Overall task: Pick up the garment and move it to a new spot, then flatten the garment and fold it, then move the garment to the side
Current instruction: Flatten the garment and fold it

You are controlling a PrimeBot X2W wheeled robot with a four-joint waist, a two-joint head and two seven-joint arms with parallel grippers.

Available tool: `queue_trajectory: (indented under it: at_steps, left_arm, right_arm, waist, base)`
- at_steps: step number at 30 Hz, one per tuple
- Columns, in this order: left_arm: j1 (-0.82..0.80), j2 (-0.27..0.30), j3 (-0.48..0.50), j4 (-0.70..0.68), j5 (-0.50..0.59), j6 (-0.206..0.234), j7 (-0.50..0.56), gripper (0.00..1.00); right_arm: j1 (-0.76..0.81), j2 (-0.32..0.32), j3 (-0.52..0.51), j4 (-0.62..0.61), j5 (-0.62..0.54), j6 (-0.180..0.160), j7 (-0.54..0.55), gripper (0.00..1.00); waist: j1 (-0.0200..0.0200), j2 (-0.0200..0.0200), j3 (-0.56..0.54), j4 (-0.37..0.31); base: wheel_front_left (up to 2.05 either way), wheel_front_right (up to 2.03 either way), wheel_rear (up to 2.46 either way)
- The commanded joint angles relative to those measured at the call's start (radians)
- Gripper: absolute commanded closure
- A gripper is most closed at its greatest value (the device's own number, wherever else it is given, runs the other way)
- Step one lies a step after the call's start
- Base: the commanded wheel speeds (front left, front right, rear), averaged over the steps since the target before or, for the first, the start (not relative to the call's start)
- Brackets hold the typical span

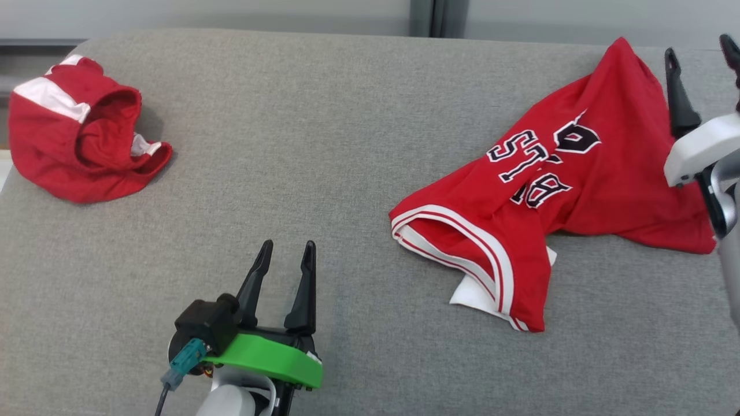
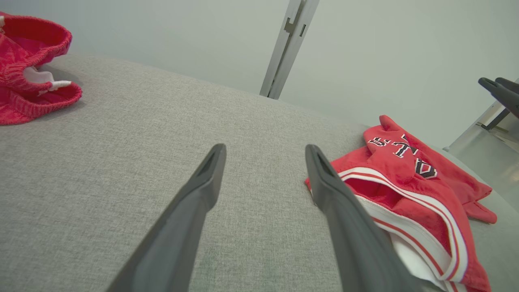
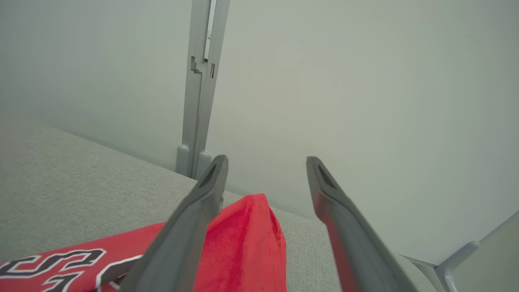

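Garment (image 1: 578,190) sprawls on grey surface (image 1: 324,144) near its edge, left end effector (image 1: 284,254) and right end effector (image 1: 699,47) both released.

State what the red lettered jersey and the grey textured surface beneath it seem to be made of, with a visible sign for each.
Red lettered jersey: probably thin synthetic knit, faint sheen; it slumps in soft folds, with white banded trim.
Grey textured surface: likely woven upholstery cloth, matte; a fine flecked weave shows in the left wrist view.

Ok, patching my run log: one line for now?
jersey: crumpled on grey surface | right pincer: open near it | left pincer: open, empty
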Motion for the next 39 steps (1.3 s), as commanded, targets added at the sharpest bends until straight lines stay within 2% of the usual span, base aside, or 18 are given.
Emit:
queue_trajectory:
  at_steps: [1, 6, 8, 14, 19, 25, 29, 34, 39]
  left_arm:
    - [0.015, 0.003, 0.005, 0.005, 0.010, -0.004, 0.000, 0.00]
    - [0.038, 0.003, 0.001, 0.024, 0.018, -0.010, 0.000, 0.00]
    - [0.057, 0.003, -0.011, 0.037, 0.017, -0.013, 0.000, 0.00]
    - [0.071, 0.003, -0.059, 0.080, 0.008, -0.023, 0.000, 0.00]
    - [0.039, 0.003, -0.122, 0.144, -0.015, -0.031, 0.000, 0.00]
    - [-0.038, 0.004, -0.218, 0.251, -0.133, -0.038, 0.001, 0.00]
    - [-0.129, 0.004, -0.266, 0.316, -0.199, 0.000, 0.008, 0.00]
    - [-0.253, 0.004, -0.268, 0.417, -0.236, 0.092, 0.004, 0.00]
    - [-0.350, 0.004, -0.285, 0.540, -0.256, 0.117, 0.015, 0.00]
  right_arm:
    - [0.053, 0.028, -0.014, -0.041, 0.001, -0.001, -0.004, 0.00]
    - [0.214, 0.111, -0.073, -0.180, 0.010, -0.001, -0.004, 0.00]
    - [0.329, 0.179, -0.115, -0.266, 0.007, -0.001, -0.004, 0.00]
    - [0.517, 0.276, -0.176, -0.400, -0.016, -0.001, -0.004, 0.00]
    - [0.602, 0.298, -0.173, -0.479, -0.003, -0.001, -0.004, 0.00]
    - [0.612, 0.298, -0.130, -0.515, 0.027, -0.001, -0.004, 0.00]
    - [0.591, 0.298, -0.113, -0.535, 0.020, -0.001, -0.004, 0.00]
    - [0.568, 0.298, -0.097, -0.552, 0.013, -0.001, -0.004, 0.00]
    - [0.548, 0.298, -0.082, -0.560, 0.016, -0.001, -0.004, 0.00]
  waist:
    - [0.0000, -0.0001, -0.056, -0.053]
    - [0.0000, -0.0001, -0.099, -0.087]
    - [0.0000, -0.0001, -0.119, -0.103]
    - [0.0000, -0.0001, -0.134, -0.132]
    - [0.0000, -0.0001, -0.126, -0.165]
    - [0.0000, -0.0001, -0.101, -0.203]
    - [0.0000, -0.0001, -0.076, -0.225]
    - [0.0000, -0.0001, -0.039, -0.249]
    - [0.0000, -0.0001, -0.005, -0.270]
  base:
    - [0.00, 0.00, 0.00]
    - [0.00, 0.00, 0.00]
    - [0.00, 0.00, 0.00]
    - [0.00, 0.00, 0.00]
    - [0.00, 0.00, 0.00]
    - [0.00, 0.00, 0.00]
    - [0.00, 0.00, 0.00]
    - [0.00, 0.00, 0.00]
    - [0.00, 0.00, 0.00]
